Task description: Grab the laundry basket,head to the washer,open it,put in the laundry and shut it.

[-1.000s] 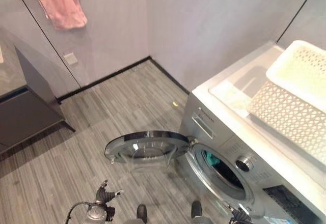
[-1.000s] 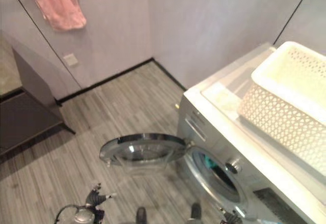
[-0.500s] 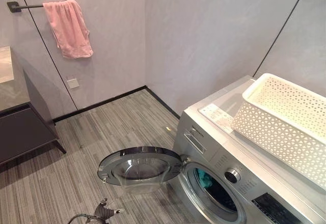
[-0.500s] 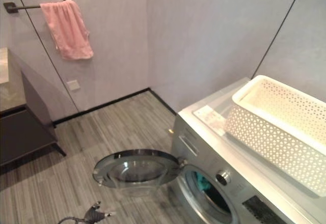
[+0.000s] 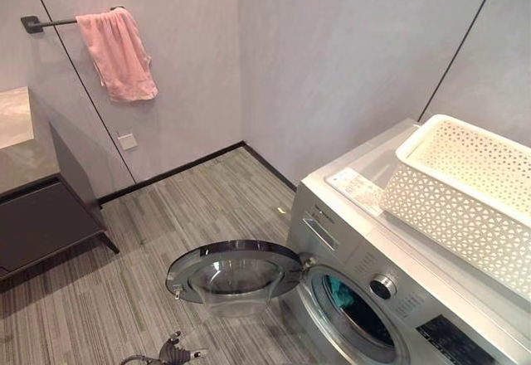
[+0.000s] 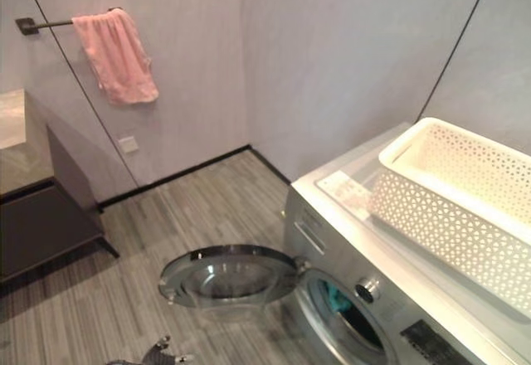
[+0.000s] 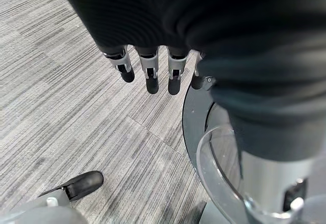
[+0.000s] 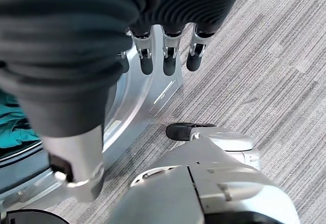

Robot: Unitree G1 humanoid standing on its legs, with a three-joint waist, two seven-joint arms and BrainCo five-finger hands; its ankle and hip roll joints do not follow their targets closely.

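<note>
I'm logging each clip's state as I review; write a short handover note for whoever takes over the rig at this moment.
Left hand: open, fingers relaxed, hanging above the floor beside the washer door.
Right hand: open, holding nothing, low by the washer front.
Laundry basket: sits on top of the washer.
Done: door swung wide open; teal laundry lies inside the drum.
Left: shut the door. I cannot tell whether anything remains in the basket.
</note>
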